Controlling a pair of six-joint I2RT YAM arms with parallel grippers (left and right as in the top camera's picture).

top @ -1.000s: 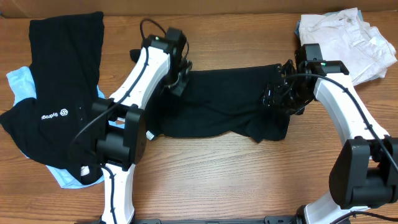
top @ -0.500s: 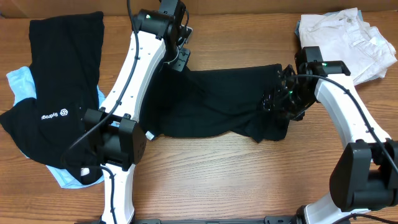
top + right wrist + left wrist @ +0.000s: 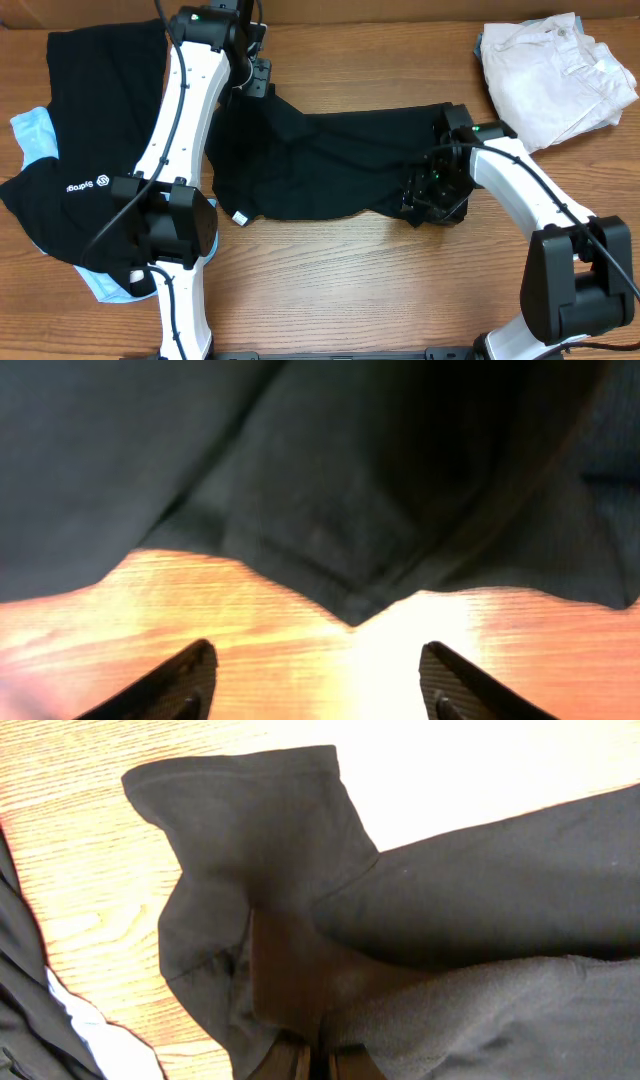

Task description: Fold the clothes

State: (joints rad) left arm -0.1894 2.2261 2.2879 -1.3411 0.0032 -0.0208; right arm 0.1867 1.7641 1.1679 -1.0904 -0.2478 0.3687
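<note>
The plain black T-shirt [image 3: 330, 165] lies rumpled at centre, its far-left corner drawn up, with a white tag [image 3: 240, 217] at the near-left hem. The black garment with white lettering [image 3: 85, 150] lies left, overlying the light-blue garment [image 3: 30, 135]. The white garments [image 3: 550, 65] lie crumpled, far right.

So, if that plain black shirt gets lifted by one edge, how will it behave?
Probably floppy: the black shirt sags in soft folds where the left jaws pinch its edge. Likely light, as a small pinch holds that edge up. Already wrinkled, it may bunch rather than slide on the table.
</note>
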